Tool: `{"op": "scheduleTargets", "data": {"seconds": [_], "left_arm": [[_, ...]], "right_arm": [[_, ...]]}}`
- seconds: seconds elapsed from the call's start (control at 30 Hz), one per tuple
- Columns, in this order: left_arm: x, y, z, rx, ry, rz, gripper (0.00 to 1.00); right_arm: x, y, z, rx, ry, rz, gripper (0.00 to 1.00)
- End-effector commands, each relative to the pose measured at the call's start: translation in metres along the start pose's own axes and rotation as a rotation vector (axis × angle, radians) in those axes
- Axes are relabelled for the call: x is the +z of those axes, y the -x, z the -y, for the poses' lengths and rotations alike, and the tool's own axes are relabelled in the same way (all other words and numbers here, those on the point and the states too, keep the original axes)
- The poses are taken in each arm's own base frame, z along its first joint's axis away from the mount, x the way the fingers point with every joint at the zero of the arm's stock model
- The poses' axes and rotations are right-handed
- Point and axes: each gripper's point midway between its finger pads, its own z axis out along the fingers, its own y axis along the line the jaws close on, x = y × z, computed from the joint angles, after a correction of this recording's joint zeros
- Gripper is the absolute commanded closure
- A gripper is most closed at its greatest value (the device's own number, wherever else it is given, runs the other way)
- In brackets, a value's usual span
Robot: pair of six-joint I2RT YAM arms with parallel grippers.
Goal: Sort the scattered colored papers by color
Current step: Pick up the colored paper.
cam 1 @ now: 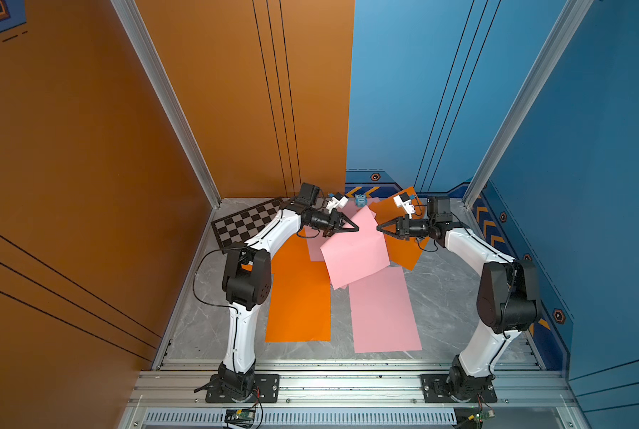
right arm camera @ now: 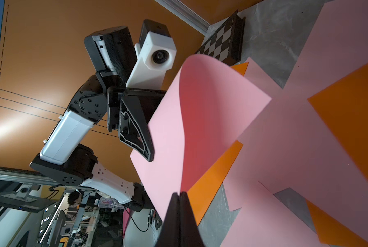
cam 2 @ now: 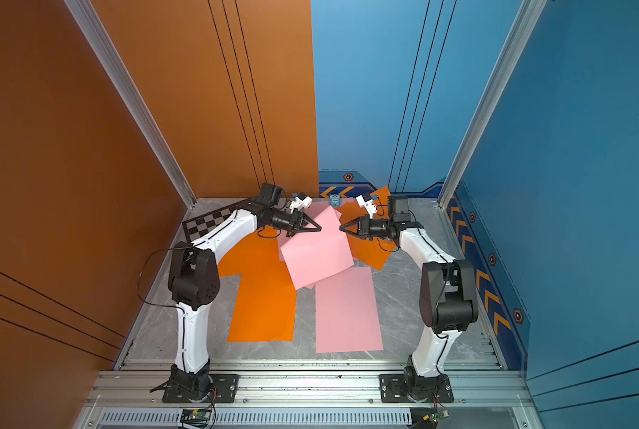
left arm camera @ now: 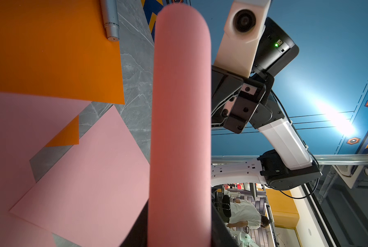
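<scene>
Nearest you, a flat pink sheet (cam 1: 383,315) lies beside an orange sheet (cam 1: 299,304); aim there. Further back, your right pincer (cam 1: 379,227) clamps one edge of the raised pink paper (cam 1: 355,256) and your left pincer is open at the opposite edge, so close the left one, then carry the paper forward with both together, leaving it slack.

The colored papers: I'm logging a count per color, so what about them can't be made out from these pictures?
- Sheets beneath the lifted pink sheet: it covers the pile's middle in both top views, so the count is unclear.
- Rear orange sheet: partly behind the right gripper and arm.
- Orange paper on the left: partly behind the left arm; one sheet or two is unclear.
</scene>
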Motion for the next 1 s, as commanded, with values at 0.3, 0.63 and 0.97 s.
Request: {"op": "scheduleTargets", "data": {"seconds": [0.3, 0.63, 0.97], "left_arm": [[-0.085, 0.059, -0.045, -0.111, 0.201, 0.269, 0.02], [-0.086, 0.013, -0.096, -0.294, 0.392, 0.331, 0.02], [-0.048, 0.052, -0.053, -0.245, 0.045, 0.528, 0.02]], "right_arm": [[-0.006, 0.015, -0.02, -0.031, -0.083, 0.064, 1.0], [-0.025, 0.067, -0.053, -0.084, -0.149, 0.224, 1.0], [-0.046, 0.103, -0.1, -0.119, -0.013, 0.318, 1.0]]}}
